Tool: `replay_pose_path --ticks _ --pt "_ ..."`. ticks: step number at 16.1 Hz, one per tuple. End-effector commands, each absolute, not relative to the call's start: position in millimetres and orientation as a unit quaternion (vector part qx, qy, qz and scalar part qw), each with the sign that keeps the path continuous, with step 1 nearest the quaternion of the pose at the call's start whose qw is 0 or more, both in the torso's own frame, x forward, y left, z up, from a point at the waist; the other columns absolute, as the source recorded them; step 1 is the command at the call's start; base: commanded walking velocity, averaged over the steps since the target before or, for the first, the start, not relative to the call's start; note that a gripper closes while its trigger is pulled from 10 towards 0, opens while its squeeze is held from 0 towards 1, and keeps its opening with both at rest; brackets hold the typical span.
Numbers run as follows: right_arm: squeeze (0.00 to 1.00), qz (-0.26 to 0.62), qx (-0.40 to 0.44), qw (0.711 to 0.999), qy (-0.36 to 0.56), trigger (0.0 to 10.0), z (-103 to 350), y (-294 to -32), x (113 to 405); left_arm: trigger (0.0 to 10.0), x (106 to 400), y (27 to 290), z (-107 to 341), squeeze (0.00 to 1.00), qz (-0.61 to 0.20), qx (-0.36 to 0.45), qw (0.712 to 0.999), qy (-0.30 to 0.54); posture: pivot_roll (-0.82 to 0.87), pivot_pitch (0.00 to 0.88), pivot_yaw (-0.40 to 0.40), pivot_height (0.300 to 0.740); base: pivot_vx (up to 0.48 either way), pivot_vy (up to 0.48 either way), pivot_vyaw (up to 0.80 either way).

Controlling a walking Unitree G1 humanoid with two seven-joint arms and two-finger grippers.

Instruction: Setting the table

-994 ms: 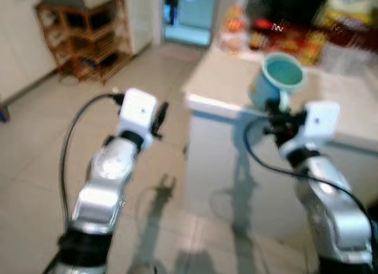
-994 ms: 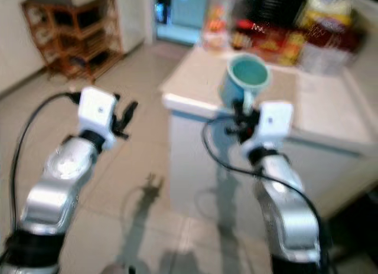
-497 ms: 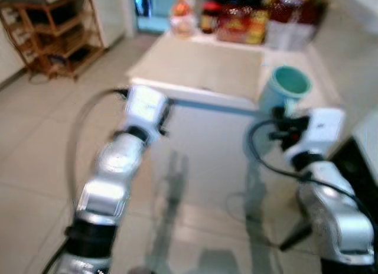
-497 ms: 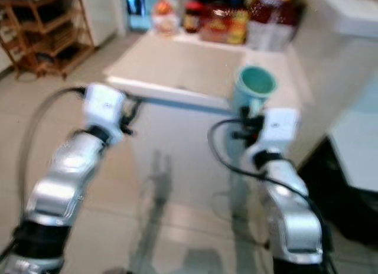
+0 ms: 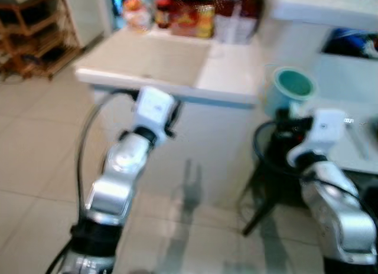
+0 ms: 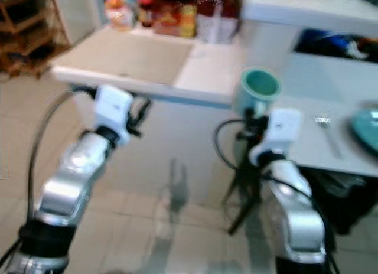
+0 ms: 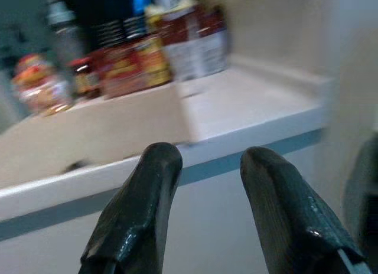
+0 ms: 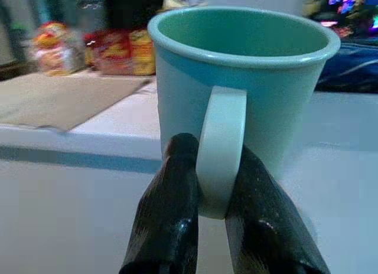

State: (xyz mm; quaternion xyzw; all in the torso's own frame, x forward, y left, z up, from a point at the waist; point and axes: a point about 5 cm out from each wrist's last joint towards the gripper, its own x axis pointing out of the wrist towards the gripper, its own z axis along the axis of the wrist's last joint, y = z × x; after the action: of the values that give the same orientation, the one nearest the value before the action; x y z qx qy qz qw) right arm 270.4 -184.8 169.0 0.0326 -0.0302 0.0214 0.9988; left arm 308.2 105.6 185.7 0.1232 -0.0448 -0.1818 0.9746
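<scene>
the right gripper (image 8: 215,185) is clenched on the handle of the teal mug (image 8: 242,79), carried upright near the table's edge (image 6: 331,159); rigid, likely breakable, pinched thinly. left gripper (image 7: 207,185) spread, empty.

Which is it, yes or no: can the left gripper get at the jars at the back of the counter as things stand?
Probably not yet. The left gripper hangs open short of the counter edge; the jars stand at its far side.
</scene>
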Motion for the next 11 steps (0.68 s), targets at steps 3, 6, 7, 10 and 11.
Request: replay_pose_path --ticks 3,6,7,10,11 --pt "0.0 0.027 0.032 0.998 -0.042 10.0 176.1 -181.7 271.7 10.0 310.7 111.3 189.6 0.0 -0.173 0.131 0.975 -0.051 0.03 0.009 -0.013 0.74 0.0 -0.48 0.0" --pt "0.0 0.022 0.029 0.998 -0.042 10.0 176.8 -184.4 272.5 10.0 311.5 110.1 189.9 0.0 -0.173 0.129 0.975 -0.052 0.03 0.014 -0.013 0.74 0.0 -0.48 0.0" --pt "0.0 0.021 0.028 0.999 -0.041 10.0 176.9 -184.7 272.6 10.0 311.6 109.7 189.9 0.0 -0.174 0.129 0.975 -0.052 0.03 0.014 -0.013 0.74 0.0 -0.48 0.0" --pt "0.0 0.017 0.027 0.999 -0.042 10.0 177.1 -186.1 272.8 10.0 311.7 107.5 189.5 0.0 -0.176 0.131 0.974 -0.053 0.03 0.015 -0.011 0.74 0.0 -0.48 0.0" --pt "0.0 0.016 0.027 0.999 -0.042 10.0 177.3 -186.5 272.9 10.0 311.9 106.8 189.5 0.0 -0.176 0.131 0.974 -0.054 0.03 0.015 -0.011 0.74 0.0 -0.48 0.0"
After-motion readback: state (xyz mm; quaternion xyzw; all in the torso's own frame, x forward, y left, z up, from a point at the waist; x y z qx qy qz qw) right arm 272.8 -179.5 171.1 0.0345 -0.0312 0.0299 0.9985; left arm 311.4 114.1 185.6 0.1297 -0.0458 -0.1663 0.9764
